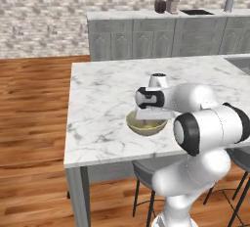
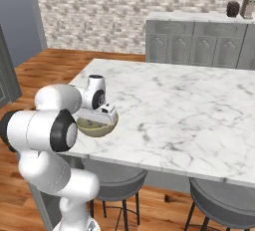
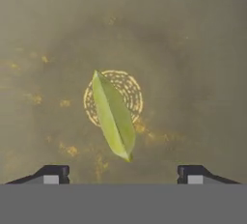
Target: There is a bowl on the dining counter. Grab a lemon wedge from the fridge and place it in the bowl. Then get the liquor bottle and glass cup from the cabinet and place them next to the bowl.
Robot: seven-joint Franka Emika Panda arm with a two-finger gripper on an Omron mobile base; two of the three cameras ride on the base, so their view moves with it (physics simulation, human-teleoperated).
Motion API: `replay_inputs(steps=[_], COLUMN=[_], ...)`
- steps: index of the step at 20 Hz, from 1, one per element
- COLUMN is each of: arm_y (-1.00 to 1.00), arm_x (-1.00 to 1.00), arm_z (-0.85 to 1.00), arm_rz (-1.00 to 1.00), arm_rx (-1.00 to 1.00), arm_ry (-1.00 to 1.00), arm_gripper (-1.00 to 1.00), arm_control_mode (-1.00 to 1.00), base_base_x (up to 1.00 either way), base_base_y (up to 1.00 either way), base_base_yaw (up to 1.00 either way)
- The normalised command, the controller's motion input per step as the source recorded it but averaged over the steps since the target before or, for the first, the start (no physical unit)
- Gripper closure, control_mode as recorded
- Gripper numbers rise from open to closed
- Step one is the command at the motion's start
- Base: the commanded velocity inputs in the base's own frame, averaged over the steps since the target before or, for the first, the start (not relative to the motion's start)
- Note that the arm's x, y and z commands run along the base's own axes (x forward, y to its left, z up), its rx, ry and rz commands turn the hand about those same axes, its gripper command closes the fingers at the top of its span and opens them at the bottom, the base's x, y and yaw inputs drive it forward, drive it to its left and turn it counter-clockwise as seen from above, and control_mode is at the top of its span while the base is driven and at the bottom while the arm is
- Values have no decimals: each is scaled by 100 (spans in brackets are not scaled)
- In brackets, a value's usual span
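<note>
One lemon wedge lies in the bowl under parted fingers; the step looks complete, so fetching the cabinet's bottle and glass likely follows.

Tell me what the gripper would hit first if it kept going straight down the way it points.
Most likely the lemon wedge, lying straight ahead between the open gripper's fingertips, on the bowl's floor. Depth is hard to judge.

You've got a chunky glossy white arm here, rounded segments with black rings at the joints, plus two small dark fingertips.
</note>
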Motion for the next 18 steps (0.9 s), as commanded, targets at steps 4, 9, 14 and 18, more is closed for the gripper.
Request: replay_inputs(steps=[4,9,14,18], arm_y=[-2,-2,-5,0], arm_x=[-14,-23,-36,-70], arm_z=[51,88,93,84], arm_rz=[-8,-6,-9,-10], arm_rx=[0,0,0,0], arm_ry=[-13,-20,-12,-12], arm_gripper=[-100,-100,-100,-100], arm_control_mode=[-100,-100,-100,-100], base_base_x=[0,0,0,0], base_base_y=[0,0,0,0], base_base_yaw=[0,0,0,0])
